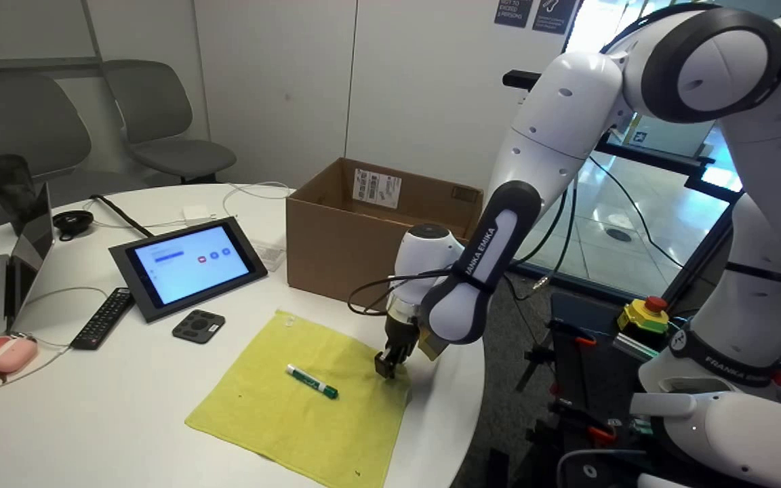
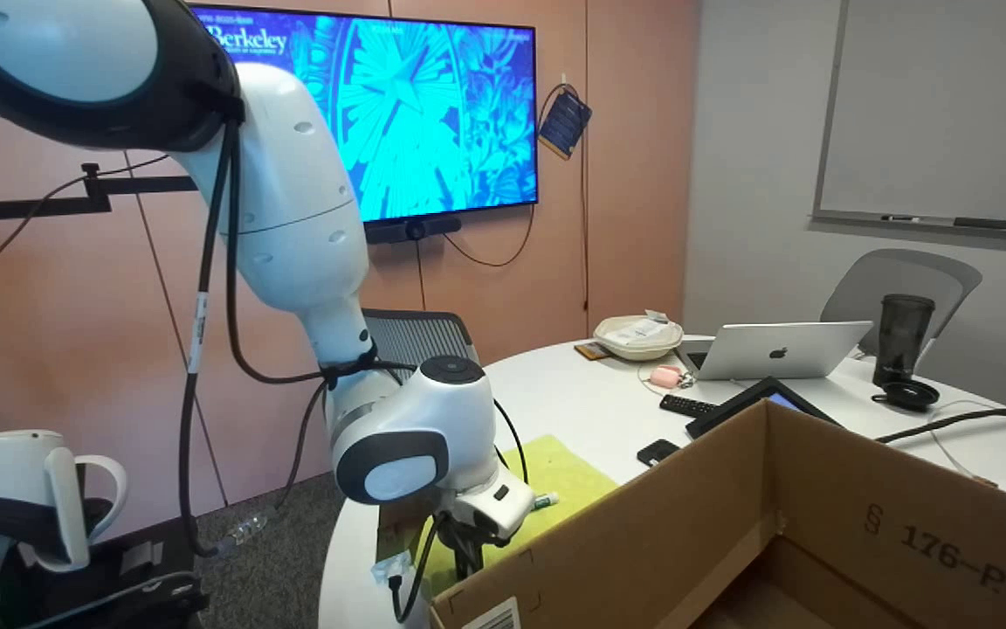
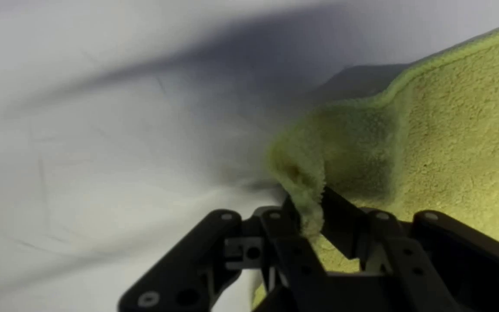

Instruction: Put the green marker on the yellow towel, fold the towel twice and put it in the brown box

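In an exterior view the arm (image 1: pixel 556 129) reads FRANKA EMIKA at its base, the same name partly out of sight nearer the jaws; under the jaws lies the yellow towel (image 1: pixel 289 423), and on it, near them, the green marker (image 1: pixel 312 381), its print too small for me. Beyond them stands the brown box (image 1: pixel 346 251), open-topped, a white label (image 1: pixel 376 188) on its inner wall. In an exterior view, well past the jaws, a wall screen (image 2: pixel 433 114) says Berkeley and a laptop (image 2: pixel 734 354) shows an Apple logo (image 2: pixel 779 354); the box's inside reads 176-P, its floor cut off, and the arm hides most of the marker. In the wrist view the jaws are closed tight, a towel corner pinched between them.
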You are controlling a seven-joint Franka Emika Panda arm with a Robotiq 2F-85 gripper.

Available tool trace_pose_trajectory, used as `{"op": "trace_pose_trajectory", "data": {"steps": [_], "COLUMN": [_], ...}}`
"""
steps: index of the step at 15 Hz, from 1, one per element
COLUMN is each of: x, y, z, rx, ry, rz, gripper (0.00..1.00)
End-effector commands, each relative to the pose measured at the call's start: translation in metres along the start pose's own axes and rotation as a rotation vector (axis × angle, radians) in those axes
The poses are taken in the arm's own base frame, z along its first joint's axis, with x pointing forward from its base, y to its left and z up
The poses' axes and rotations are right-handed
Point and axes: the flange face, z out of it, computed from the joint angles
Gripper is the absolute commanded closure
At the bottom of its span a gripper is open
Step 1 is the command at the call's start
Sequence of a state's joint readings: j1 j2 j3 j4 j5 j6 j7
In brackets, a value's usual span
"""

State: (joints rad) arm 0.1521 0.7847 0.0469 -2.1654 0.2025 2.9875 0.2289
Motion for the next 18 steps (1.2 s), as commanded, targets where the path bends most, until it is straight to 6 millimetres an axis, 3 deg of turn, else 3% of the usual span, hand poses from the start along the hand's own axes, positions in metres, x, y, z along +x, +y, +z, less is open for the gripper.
{"op": "trace_pose_trajectory", "data": {"steps": [1,10,14,18], "x": [0.004,0.016,0.018,0.020], "y": [-0.003,0.000,-0.018,-0.048], "z": [-0.010,-0.033,-0.042,-0.054], "rx": [0.059,0.125,0.198,0.275], "ry": [-0.014,0.016,0.021,0.037], "rz": [-0.042,-0.092,-0.169,-0.277], "gripper": [0.93,0.93,0.94,0.94]}}
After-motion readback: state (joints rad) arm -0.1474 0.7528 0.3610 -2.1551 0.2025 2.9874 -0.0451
